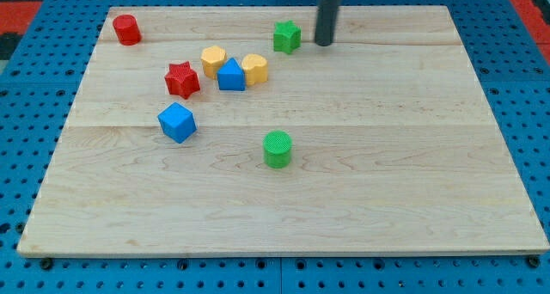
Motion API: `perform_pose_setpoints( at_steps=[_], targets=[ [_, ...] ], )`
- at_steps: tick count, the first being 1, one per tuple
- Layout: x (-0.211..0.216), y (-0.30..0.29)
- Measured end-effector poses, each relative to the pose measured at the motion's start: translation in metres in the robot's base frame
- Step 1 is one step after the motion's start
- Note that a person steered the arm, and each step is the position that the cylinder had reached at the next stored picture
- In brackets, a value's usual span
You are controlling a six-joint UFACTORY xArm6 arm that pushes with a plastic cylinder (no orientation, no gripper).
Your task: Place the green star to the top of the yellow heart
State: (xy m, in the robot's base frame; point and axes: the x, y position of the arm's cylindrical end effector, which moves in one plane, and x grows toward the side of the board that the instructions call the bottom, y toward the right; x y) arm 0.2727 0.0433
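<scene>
My tip rests on the board just to the view's right of the green star, apparently apart from it, though the gap is hard to judge. It is a bare rod, grasping nothing. The green star sits above and right of the yellow heart, which touches the blue triangular block.

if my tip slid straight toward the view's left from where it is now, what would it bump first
Probably the green star: it sits just to the view's left of my tip, apart from it, roughly level. Depth is hard to judge.
</scene>
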Motion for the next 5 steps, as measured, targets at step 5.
perform_pose_setpoints(
  at_steps=[5],
  targets=[
    [-0.028, -0.054]
  ],
)
